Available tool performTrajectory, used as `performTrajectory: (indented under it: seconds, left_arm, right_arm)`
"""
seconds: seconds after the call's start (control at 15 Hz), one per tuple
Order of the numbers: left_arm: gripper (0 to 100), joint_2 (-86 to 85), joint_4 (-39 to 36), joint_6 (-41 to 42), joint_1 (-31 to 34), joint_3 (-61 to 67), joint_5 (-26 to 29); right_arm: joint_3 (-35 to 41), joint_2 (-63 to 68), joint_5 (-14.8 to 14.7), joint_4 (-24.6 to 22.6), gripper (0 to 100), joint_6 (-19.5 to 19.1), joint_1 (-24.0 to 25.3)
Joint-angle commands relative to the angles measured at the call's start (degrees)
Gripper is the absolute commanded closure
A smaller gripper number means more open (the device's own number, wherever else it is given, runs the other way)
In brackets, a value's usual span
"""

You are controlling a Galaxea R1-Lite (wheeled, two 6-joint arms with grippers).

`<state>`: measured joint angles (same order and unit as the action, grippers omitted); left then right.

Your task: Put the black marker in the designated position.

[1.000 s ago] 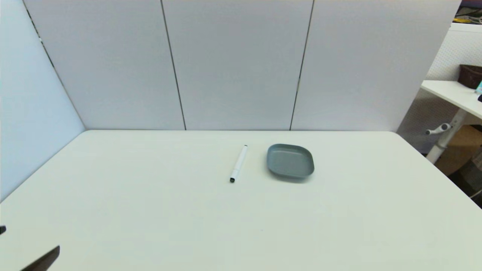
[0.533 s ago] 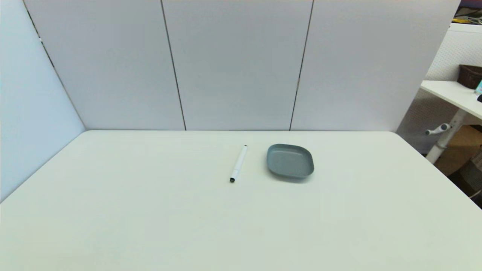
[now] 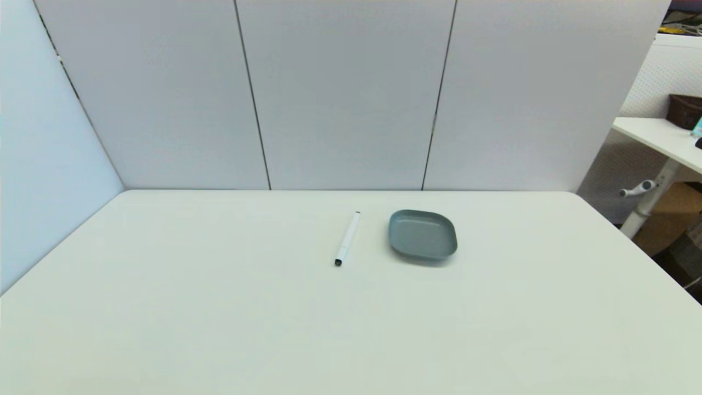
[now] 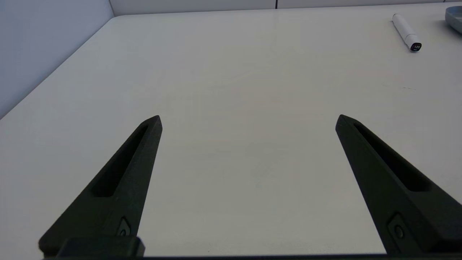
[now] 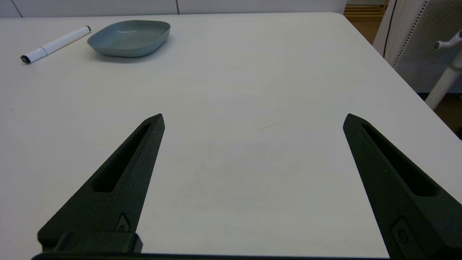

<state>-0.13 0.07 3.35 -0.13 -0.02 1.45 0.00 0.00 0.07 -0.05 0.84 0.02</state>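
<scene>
Both jaws spread wide and empty, black marker (image 3: 347, 238) well ahead, beside grey dish (image 3: 423, 234).

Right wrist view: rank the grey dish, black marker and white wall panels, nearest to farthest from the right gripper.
From the right gripper, open and low over the table:
1. Grey dish, ahead.
2. Black marker, beside the dish, slightly farther.
3. Wall panels, behind the table.

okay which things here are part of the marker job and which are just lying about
Job:
black marker, lying on the white table
left gripper, open, empty
right gripper, open, empty

Maybe job, maybe not:
grey dish, empty, just right of the marker, not touching
</scene>
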Motion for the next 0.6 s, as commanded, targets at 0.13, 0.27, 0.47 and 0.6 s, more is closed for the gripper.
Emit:
performTrajectory:
  seconds: [0.13, 0.27, 0.47, 0.6]
  left_arm:
    - [0, 0.05, 0.01, 0.08, 0.05, 0.02, -0.04]
    - [0, 0.05, 0.01, 0.08, -0.04, 0.02, 0.04]
    - [0, 0.05, 0.01, -0.01, 0.05, 0.02, -0.04]
    - [0, 0.05, 0.01, -0.01, -0.04, 0.02, 0.04]
  right_arm:
    - [0.0, 0.0, 0.01, -0.04, 0, -0.23, 0.06]
    - [0.0, 0.0, 0.1, -0.04, 0, -0.4, -0.02]
    - [0.0, 0.09, 0.01, -0.04, 0, -0.14, -0.02]
    - [0.0, 0.0, 0.01, 0.05, 0, -0.67, -0.02]
